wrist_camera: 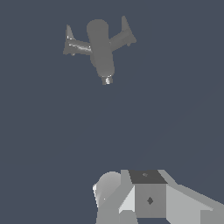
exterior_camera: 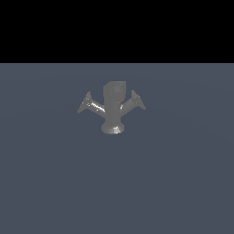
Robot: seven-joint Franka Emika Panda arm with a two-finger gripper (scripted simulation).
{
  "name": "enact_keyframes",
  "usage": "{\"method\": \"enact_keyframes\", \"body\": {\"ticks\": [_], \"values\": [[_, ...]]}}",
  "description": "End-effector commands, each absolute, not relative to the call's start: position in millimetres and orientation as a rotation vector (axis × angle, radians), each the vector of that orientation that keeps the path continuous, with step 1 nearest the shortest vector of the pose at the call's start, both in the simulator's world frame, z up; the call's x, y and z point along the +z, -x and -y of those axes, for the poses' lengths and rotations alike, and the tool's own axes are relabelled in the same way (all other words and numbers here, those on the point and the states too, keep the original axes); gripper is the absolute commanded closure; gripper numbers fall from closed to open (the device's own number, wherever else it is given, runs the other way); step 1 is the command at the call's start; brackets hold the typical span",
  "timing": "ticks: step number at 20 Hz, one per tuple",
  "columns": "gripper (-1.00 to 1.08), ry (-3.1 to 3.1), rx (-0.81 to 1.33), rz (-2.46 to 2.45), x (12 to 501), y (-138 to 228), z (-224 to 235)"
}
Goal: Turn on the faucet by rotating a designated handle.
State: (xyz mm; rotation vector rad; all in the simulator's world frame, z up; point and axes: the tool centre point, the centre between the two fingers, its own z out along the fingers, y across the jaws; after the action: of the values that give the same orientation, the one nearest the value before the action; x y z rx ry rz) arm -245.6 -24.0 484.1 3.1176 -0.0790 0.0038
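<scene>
- Standing alone on the flat blue-grey floor [exterior_camera: 55,183]: the faucet [exterior_camera: 113,103], a small dull-grey fixture with a stout upright cylinder on a flared round foot, set near the middle of the exterior view.
- Item, the handle [exterior_camera: 91,105]: the longer, slimmer arm with bright glints, angling up and out toward the exterior view's left and ending in a flared cone. In the wrist view it shows as the glinting arm [wrist_camera: 76,45].
- Item, the shorter arm [exterior_camera: 132,102]: stubbier, cone-tipped, angling up toward the exterior view's right; not the part to be turned.
- Item, the gripper [wrist_camera: 144,197]: absent from the exterior view. The wrist view shows only pale grey blocky housing at the frame edge, well apart from the faucet; no fingertips are visible, so whether the jaws stand apart or together cannot be told.
- Contact: none. Nothing touches the faucet or the handle.
- Progress, as judged: nothing visibly done. The approach to the handle, the contact against it and the rotation itself all appear to be left.
- Handle's starting angle versus turned angle: cannot be judged from these views.
</scene>
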Motion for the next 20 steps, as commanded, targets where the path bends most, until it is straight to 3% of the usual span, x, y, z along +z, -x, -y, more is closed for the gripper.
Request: {"method": "enact_keyframes", "body": {"ticks": [1,2,3,5,6,8,9,10,12,13,14,16,18,19,20], "values": [[0.36,-3.113,-0.076,-0.027,462,237,-2],[0.26,-3.115,-0.103,0.03,451,236,3],[0.3,-3.127,-0.105,0.018,441,229,6],[0.14,-3.137,-0.189,-0.143,399,218,-33],[0.02,-3.134,-0.248,-0.152,371,218,-30],[-0.04,-3.114,-0.232,-0.196,355,200,-57],[0.08,-3.102,-0.261,-0.196,338,194,-54],[-0.04,-3.087,-0.256,-0.211,328,185,-50],[0.16,-3.113,-0.216,-0.161,318,164,-85],[0.29,-3.135,-0.222,-0.007,303,151,-53],[0.29,-3.137,-0.223,0.014,303,151,-47],[-0.02,-3.114,-0.176,0.009,289,127,-56],[-0.13,-3.089,-0.157,-0.115,268,114,-74],[-0.13,-3.078,-0.161,-0.153,266,116,-88],[0.0,-3.074,-0.175,-0.105,246,111,-61]]}}
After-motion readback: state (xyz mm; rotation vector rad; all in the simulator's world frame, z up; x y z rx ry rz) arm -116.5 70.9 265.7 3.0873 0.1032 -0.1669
